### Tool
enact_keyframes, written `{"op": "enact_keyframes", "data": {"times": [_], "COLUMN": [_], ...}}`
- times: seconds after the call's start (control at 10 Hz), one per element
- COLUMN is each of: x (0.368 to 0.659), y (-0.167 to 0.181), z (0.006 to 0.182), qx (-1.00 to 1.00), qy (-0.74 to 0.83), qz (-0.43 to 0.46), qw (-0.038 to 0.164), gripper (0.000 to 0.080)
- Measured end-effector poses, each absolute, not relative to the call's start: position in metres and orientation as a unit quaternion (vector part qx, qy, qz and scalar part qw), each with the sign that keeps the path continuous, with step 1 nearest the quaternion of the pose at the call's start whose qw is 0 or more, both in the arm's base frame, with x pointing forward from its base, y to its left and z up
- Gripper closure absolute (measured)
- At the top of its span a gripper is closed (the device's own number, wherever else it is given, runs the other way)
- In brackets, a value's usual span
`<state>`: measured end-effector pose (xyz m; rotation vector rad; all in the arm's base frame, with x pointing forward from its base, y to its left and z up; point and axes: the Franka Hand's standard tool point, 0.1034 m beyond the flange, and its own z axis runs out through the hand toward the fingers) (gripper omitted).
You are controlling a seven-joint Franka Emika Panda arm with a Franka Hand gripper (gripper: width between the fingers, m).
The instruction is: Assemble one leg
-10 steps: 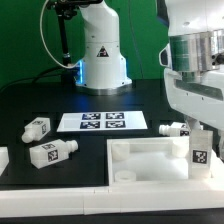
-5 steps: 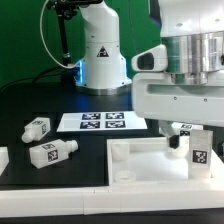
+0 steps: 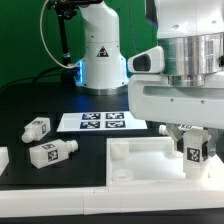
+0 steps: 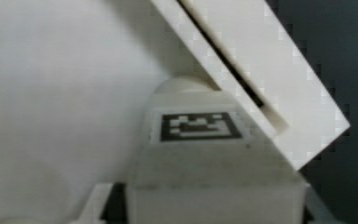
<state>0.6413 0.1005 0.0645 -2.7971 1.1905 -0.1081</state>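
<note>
Gripper [image 3: 193,140] fingers clamped the small white plastic stubby tagged leg [image 3: 196,152], upright, over the large flat white square tray-like top [image 3: 140,152] at the exterior view's right, probably aligning its corner socket (spare legs [image 3: 53,152] lay left).

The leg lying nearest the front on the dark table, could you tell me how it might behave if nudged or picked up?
The leg looks like rigid moulded plastic, so probably stiff and light. It lies on its side, so its round end might let it roll a little, while the blocky tagged part should check that. Its smooth surface may be slippery.
</note>
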Motion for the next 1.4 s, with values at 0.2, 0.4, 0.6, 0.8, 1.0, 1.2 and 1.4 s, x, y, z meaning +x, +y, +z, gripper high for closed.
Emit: {"op": "enact_keyframes", "data": {"times": [0.2,0.4,0.6,0.8,1.0,1.2,1.4], "x": [0.6412,0.641,0.6401,0.6395,0.6391,0.6383,0.6379], "y": [0.1006,0.1012,0.1003,0.1012,0.1005,0.0991,0.0991], "z": [0.0642,0.064,0.0637,0.0634,0.0642,0.0635,0.0624], "qx": [-0.885,-0.829,-0.726,-0.617,-0.55,-0.546,-0.547], "qy": [0.461,0.556,0.685,0.783,0.831,0.834,0.834], "qz": [-0.031,-0.025,-0.007,0.015,0.021,0.019,0.019], "qw": [0.052,0.055,0.064,0.074,0.073,0.071,0.07], "gripper": [0.0515,0.0515,0.0515,0.0514,0.0514,0.0435,0.0297]}}
